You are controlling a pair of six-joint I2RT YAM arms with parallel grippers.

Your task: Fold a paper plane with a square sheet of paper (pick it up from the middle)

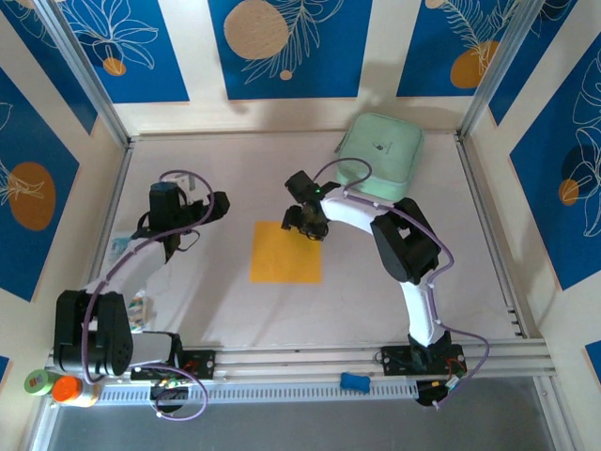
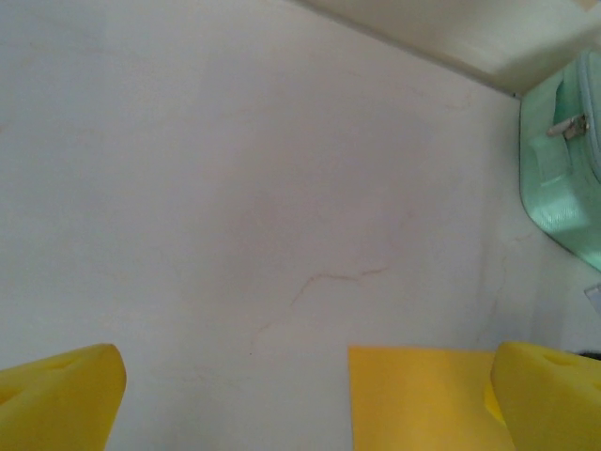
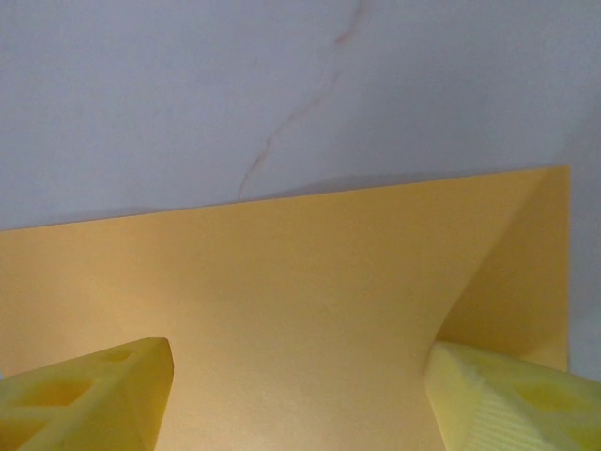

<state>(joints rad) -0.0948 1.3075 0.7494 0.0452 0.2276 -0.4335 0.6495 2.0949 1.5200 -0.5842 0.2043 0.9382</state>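
The square sheet of paper (image 1: pixel 285 254) lies flat on the white table, orange-yellow and uncreased. My right gripper (image 1: pixel 306 225) hovers low over the sheet's far right corner, open. In the right wrist view its yellow fingers (image 3: pixel 512 399) straddle the sheet (image 3: pixel 282 282), and the paper's right edge runs straight past the right finger. My left gripper (image 1: pixel 214 207) stands wide open to the left of the sheet, over bare table. In the left wrist view a corner of the sheet (image 2: pixel 423 399) lies beside its right finger (image 2: pixel 549 395). The paper plane is not folded yet.
A mint-green case (image 1: pixel 380 150) sits at the back right, also at the right edge of the left wrist view (image 2: pixel 563 160). Small packets (image 1: pixel 137 306) lie along the left edge. An orange-capped bottle (image 1: pixel 68 388) stands at the near left, and a blue item (image 1: pixel 353 381) rests on the front rail.
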